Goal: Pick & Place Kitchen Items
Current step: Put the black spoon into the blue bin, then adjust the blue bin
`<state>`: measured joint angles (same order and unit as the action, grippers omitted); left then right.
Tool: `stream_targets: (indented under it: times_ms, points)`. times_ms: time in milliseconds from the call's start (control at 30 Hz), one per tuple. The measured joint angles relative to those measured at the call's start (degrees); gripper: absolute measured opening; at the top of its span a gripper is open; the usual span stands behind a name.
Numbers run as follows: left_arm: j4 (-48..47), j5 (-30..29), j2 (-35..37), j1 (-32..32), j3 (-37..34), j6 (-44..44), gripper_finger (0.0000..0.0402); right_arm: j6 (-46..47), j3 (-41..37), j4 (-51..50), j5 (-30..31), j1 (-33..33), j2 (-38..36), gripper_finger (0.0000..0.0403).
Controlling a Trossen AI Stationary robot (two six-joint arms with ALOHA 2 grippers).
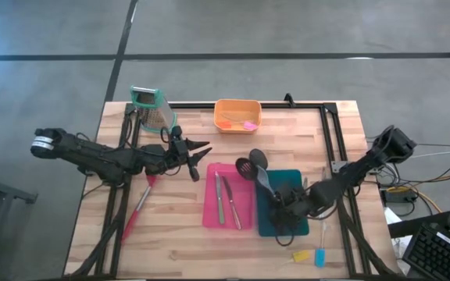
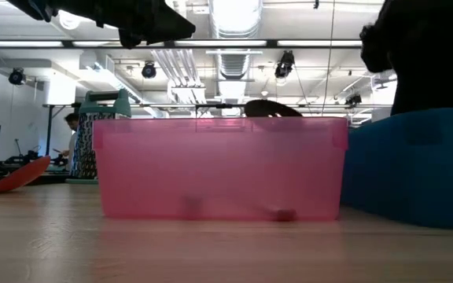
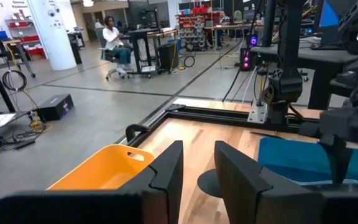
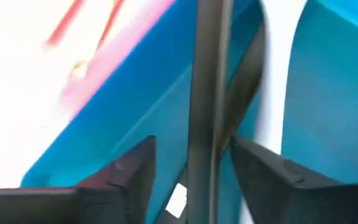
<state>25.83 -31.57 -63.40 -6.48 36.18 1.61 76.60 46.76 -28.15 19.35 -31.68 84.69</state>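
My right gripper (image 1: 287, 204) reaches down into the blue bin (image 1: 268, 222), and it is open. A grey utensil handle (image 4: 204, 93) runs between its fingers in the right wrist view. Black spoon and spatula heads (image 1: 252, 164) stick out over the bin's far rim. My left gripper (image 1: 198, 152) hovers open and empty above the table, left of the pink bin (image 1: 209, 211), which holds slim knives (image 1: 225, 199). A red spoon (image 1: 139, 207) lies flat on the table below the left arm. My right gripper stands open astride the grey handle (image 4: 202, 162), coming from above at a slant. There is a clear gap on one side. On the other, the finger (image 4: 260, 174) is so close that I cannot tell whether it touches.
An orange bin (image 1: 237, 115) with small pieces sits at the far middle, and a metal grater (image 1: 151, 108) with a teal top at the far left. Small yellow (image 1: 301, 255) and blue (image 1: 319, 255) pieces lie near the front right. A black frame (image 1: 330, 133) edges the table.
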Motion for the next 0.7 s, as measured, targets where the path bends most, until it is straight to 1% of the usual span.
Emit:
stream_targets:
  times_ms: [100, 167, 267, 333, 433, 500, 600, 700]
  points:
    - [-0.2, 0.0, 0.0, 0.0, 0.0, 0.0, 0.0094, -0.5, 1.5, -2.1, -0.1, 0.1, -1.4, 0.0241]
    - [-0.3, 0.0, 0.0, 0.0, 0.0, 0.0, 0.0095, -0.5, 3.0, -7.1, 0.0, 0.4, -2.9, 0.0258]
    - [-0.4, 0.0, 0.0, 0.0, 0.0, -0.1, 0.0096, 1.8, 5.9, -20.1, 0.6, 0.5, -5.1, 0.0264]
    - [-0.7, 0.0, 0.0, 0.0, 0.0, -0.2, 0.0096, 4.2, 8.2, -29.4, 2.2, 0.4, -6.3, 0.0253]
    - [-1.0, 0.0, 0.0, 0.0, 0.0, -0.2, 0.0096, 8.8, 11.1, -44.0, 1.7, 0.3, -7.8, 0.0220]
    - [-1.0, 0.0, 0.0, 0.0, 0.0, -0.2, 0.0096, 12.7, 11.3, -50.0, 0.2, -0.3, -8.3, 0.0188]
    - [-1.0, 0.0, 0.0, 0.0, 0.0, -0.2, 0.0097, 14.9, 9.6, -50.6, -4.0, -1.1, -8.8, 0.0128]
    - [-1.0, 0.0, 0.0, 0.0, 0.0, -0.2, 0.0095, 15.1, 6.8, -47.4, -5.7, -1.8, -8.6, 0.0059]
